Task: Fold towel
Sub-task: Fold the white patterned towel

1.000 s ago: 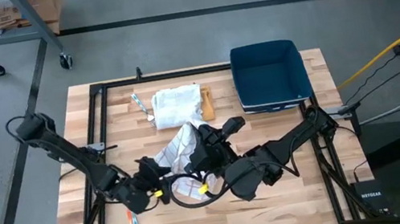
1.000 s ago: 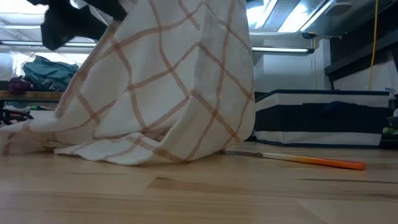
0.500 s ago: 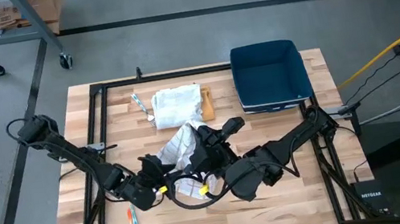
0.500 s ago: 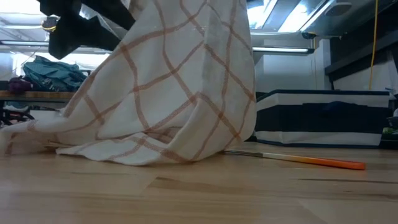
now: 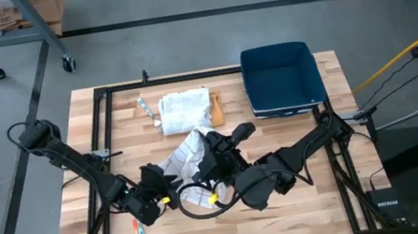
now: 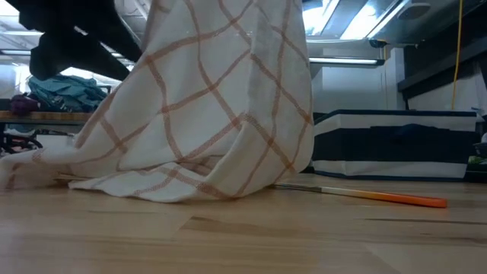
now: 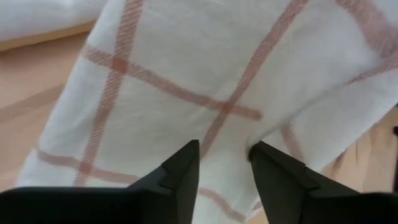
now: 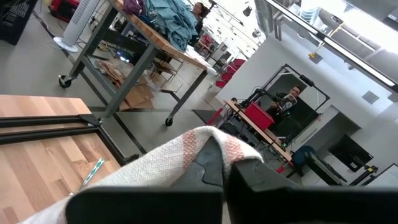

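Near the front of the wooden slatted surface (image 5: 310,211), the left claw (image 7: 222,163) stands partly parted, its fingers against the white cotton towel with orange check lines (image 6: 213,106) but gripping nothing. The right claw (image 8: 224,165), clamped tight on a fold, lifts the cloth at mid-surface. Beyond lie a folded white towel (image 5: 185,110) and a dark blue rectangular bin (image 5: 282,78).

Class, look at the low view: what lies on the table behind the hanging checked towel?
An orange-handled tool pokes out from behind the checked towel; its other end is covered. Farther back stands a blue bin.
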Tool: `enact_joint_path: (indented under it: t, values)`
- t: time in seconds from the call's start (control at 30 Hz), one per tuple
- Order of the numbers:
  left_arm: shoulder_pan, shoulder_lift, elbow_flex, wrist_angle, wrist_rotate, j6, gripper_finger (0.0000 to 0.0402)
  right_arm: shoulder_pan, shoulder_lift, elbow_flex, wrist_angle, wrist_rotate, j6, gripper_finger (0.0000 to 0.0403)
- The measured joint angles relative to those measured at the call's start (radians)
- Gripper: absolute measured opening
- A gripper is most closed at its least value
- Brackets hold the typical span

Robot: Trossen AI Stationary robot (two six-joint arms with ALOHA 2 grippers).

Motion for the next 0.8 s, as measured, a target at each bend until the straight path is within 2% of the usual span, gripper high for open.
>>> enact_joint_path:
  t: [0.23, 0.33, 0.47, 0.57, 0.7, 0.8]
  values:
    - [0.019, -0.022, 0.000, -0.084, -0.026, 0.003, 0.0091, 0.000, 0.000, 0.000, 0.000, 0.000, 0.000, 0.0001]
    - [0.034, -0.024, 0.000, -0.070, -0.061, 0.037, 0.0077, 0.000, 0.000, 0.000, 0.000, 0.000, -0.001, 0.0001]
    - [0.040, -0.026, 0.000, -0.003, -0.057, 0.115, 0.0060, 0.000, 0.000, 0.000, 0.000, 0.000, -0.001, 0.0001]
    - [0.036, -0.026, 0.000, 0.044, -0.015, 0.152, 0.0052, 0.000, 0.000, 0.000, 0.000, 0.000, -0.001, 0.0001]
    - [0.027, -0.026, 0.000, 0.091, 0.091, 0.204, 0.0050, 0.000, 0.000, 0.000, 0.000, -0.018, -0.001, 0.0001]
    - [0.028, -0.023, 0.000, 0.088, 0.115, 0.235, 0.0054, 0.000, 0.000, 0.000, 0.000, -0.051, 0.007, 0.0001]
